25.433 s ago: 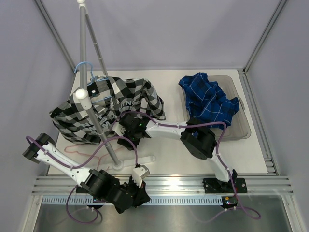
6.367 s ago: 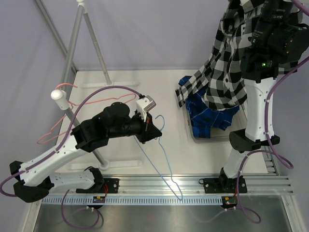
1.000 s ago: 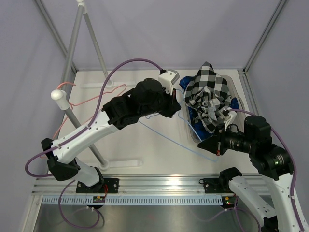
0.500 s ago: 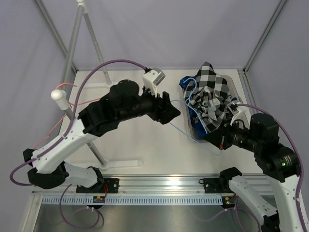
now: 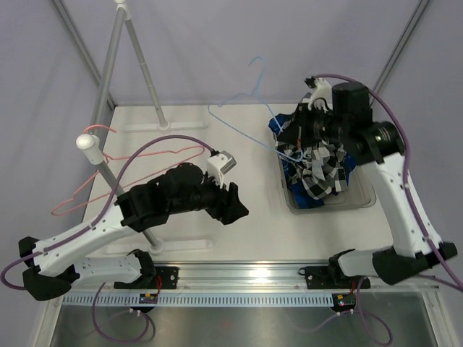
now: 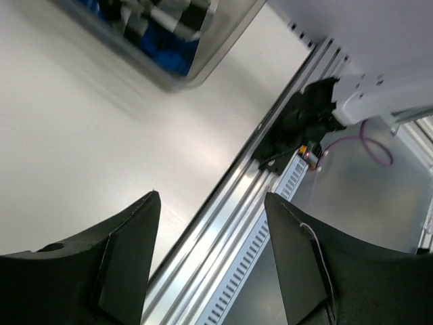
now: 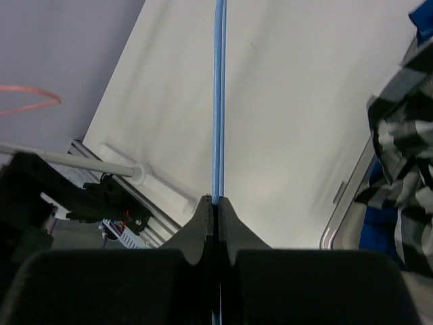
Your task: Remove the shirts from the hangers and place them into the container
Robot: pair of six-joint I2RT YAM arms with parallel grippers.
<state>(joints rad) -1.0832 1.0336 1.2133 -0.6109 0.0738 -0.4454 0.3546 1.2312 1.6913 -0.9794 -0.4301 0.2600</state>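
Observation:
My right gripper (image 5: pixel 291 139) is raised over the left end of the container (image 5: pixel 364 196) and is shut on the wire of the light blue hanger (image 5: pixel 257 78), which points up and left, bare. In the right wrist view the jaws (image 7: pixel 216 201) pinch that blue wire (image 7: pixel 218 101). The checked shirt (image 5: pixel 323 165) lies in the container on top of the blue plaid shirt (image 5: pixel 283 130). My left gripper (image 5: pixel 235 207) stands open and empty over the table's middle, left of the container (image 6: pixel 203 62). The pink hanger (image 5: pixel 103 129) hangs bare on the rack.
The white rack's knob (image 5: pixel 88 142) and slanted poles (image 5: pixel 116 50) fill the left side, its foot (image 7: pixel 122 166) lying on the table. The aluminium rail (image 6: pixel 243 196) runs along the near edge. Grey walls enclose the table.
My left gripper opened, let go of the blue hanger and drew back toward the near left. My right arm swung up and back, carrying the hanger away from the shirts.

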